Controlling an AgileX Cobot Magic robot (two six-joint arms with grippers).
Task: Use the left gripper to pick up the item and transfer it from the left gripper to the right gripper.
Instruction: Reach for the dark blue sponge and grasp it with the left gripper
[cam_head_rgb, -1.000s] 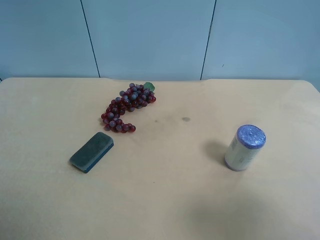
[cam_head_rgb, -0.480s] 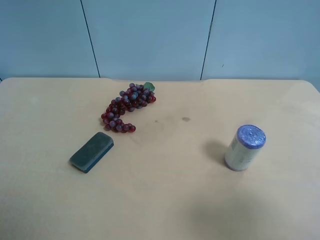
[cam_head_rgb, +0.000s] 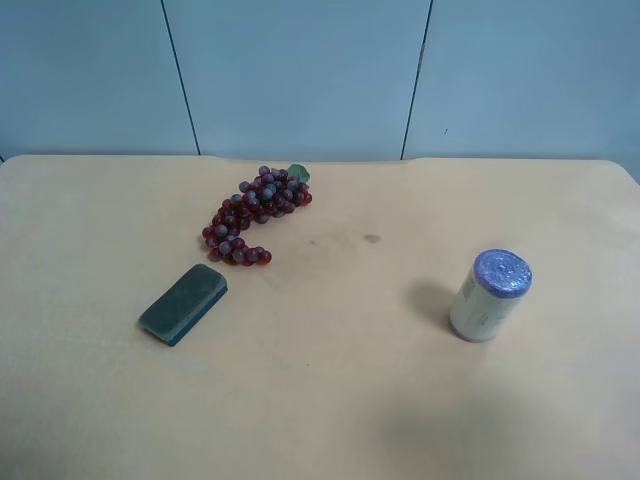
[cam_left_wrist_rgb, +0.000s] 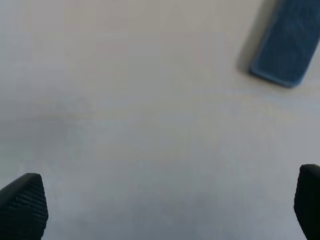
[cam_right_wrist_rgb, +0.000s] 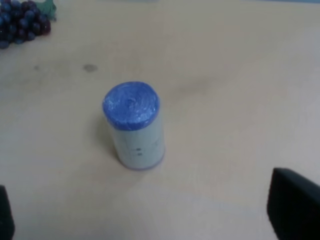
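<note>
The item (cam_head_rgb: 183, 303) is a flat dark grey-green block lying on the table, at the exterior high view's left. It also shows in the left wrist view (cam_left_wrist_rgb: 289, 42), away from the fingers. My left gripper (cam_left_wrist_rgb: 165, 205) is open and empty above bare table; only its two fingertips (cam_left_wrist_rgb: 22, 205) show. My right gripper (cam_right_wrist_rgb: 150, 220) is open and empty, its fingertips (cam_right_wrist_rgb: 292, 207) showing at the frame's edges, with the can in front of it. Neither arm shows in the exterior high view.
A red-purple grape bunch (cam_head_rgb: 255, 212) lies behind the item. A white can with a blue lid (cam_head_rgb: 489, 295) stands upright at the exterior high view's right, also in the right wrist view (cam_right_wrist_rgb: 134, 125). The tan table (cam_head_rgb: 340, 400) ends at a grey-blue wall.
</note>
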